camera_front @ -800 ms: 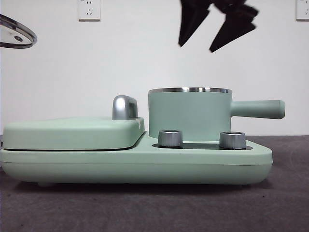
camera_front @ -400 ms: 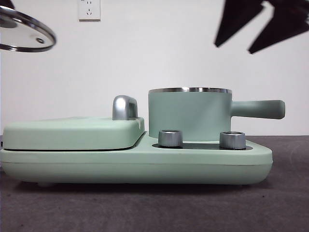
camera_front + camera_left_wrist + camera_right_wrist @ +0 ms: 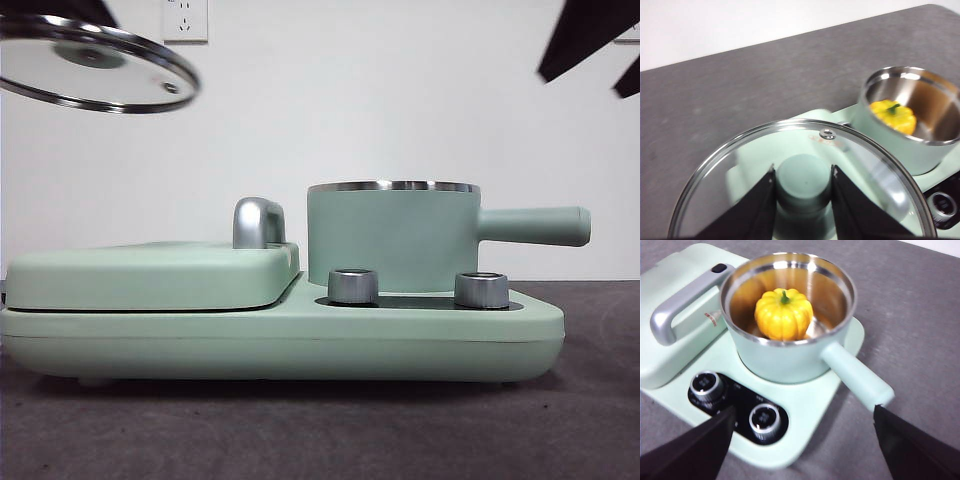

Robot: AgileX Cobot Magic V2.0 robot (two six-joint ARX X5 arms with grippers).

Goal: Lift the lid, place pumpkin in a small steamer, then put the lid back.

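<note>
Left pincer [image 3: 802,187] holds lid [image 3: 805,175] aloft, seemingly tilted.

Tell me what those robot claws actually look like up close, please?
Each gripper is a pair of flat, matte black jaws that taper like wedges, with no markings, cables or padding in view. The left gripper shows two dark triangular blades with straight inner edges. The right gripper shows broader black wedges. From the front they are only angular black silhouettes.

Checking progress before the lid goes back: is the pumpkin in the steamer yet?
Yes, in. The pumpkin sits upright on the floor of the small steamer, while the left pincer holds the lid aloft.
</note>
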